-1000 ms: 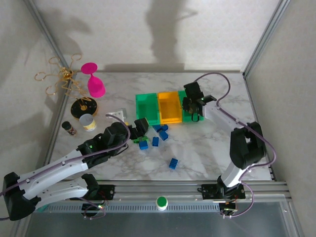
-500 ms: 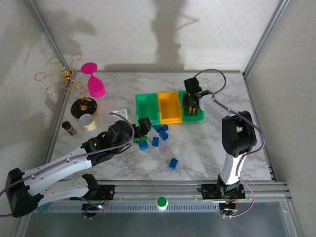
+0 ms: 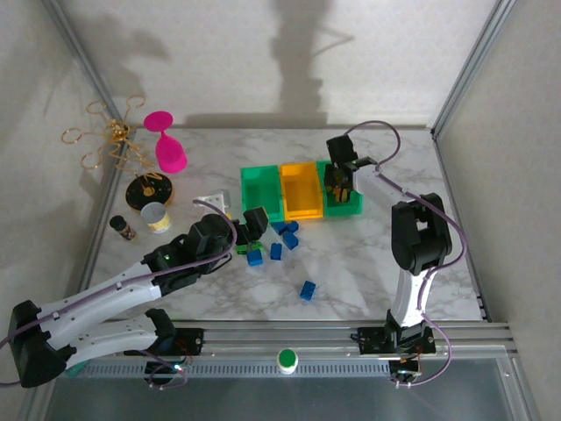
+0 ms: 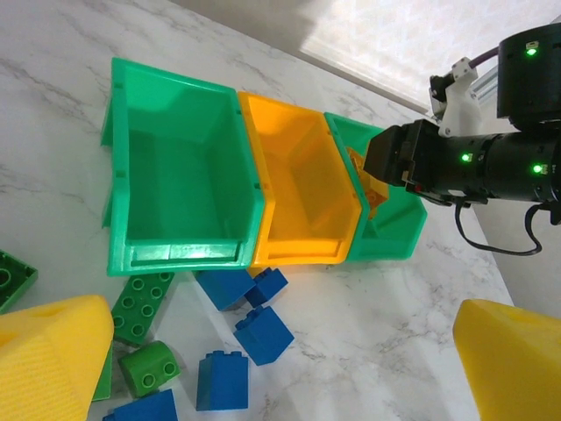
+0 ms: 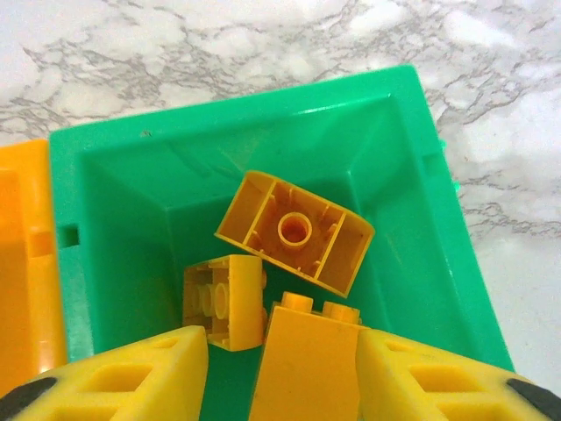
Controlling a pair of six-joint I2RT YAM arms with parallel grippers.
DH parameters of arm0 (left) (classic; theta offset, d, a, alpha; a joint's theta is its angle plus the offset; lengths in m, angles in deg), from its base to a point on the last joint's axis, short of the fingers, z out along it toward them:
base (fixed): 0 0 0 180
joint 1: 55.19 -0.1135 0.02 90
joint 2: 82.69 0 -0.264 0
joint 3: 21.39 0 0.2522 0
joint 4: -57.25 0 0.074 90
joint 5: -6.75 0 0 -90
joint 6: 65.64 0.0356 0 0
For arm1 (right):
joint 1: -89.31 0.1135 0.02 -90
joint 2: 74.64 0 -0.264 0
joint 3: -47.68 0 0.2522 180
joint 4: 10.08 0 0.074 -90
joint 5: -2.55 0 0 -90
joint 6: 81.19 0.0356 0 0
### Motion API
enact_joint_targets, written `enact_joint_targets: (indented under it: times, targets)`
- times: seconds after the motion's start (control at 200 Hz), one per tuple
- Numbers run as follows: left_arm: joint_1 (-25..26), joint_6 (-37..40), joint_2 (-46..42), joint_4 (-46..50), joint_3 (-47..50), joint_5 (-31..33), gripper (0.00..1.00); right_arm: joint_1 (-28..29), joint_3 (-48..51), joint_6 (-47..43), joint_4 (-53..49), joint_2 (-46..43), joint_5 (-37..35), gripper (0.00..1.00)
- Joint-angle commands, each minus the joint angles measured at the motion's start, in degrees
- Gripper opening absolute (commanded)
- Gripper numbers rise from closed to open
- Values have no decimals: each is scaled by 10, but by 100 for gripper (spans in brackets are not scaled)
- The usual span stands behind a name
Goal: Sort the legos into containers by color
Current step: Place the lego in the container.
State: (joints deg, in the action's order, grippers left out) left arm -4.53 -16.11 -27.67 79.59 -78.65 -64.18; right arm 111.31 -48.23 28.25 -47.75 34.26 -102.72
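Tabletop (image 4: pixel 386 307) is marble-patterned; bins are glossy moulded plastic. The green bin (image 5: pixel 412 175) right of the orange bin (image 4: pixel 302 189) has two studded orange bricks (image 5: pixel 294 232) in it, one hollow side up. Over that green bin the right gripper (image 5: pixel 276 386) sits narrow around a third brick (image 5: pixel 307 351), which touches one finger with a sliver of gap at the other; clamped or loose, cannot tell. In front of the left green bin the left gripper (image 4: pixel 280 351) is spread wide, holding nothing, over studded blue bricks (image 4: pixel 263 333).

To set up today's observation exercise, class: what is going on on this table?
The right gripper is over the right green bin with an orange brick between its fingers; whether it grips it is unclear. Two other orange bricks lie in that bin. The left gripper hangs open above loose blue bricks and green bricks in front of the bins. The left green bin and the orange bin are empty.
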Motion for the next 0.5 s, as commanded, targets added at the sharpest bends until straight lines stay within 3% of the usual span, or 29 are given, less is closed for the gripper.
enact_joint_targets:
  times: [0.0, 0.2, 0.491]
  targets:
    - [-8, 10, -11, 0, -13, 6, 100, -2, -23, -4, -16, -51, 6, 50]
    - [-10, 10, -24, 8, -11, 6, 100, 16, -4, 10, -28, -119, 32, 53]
    - [-12, -11, -59, 29, 20, -5, 100, 89, 95, 43, -34, -213, 40, 56]
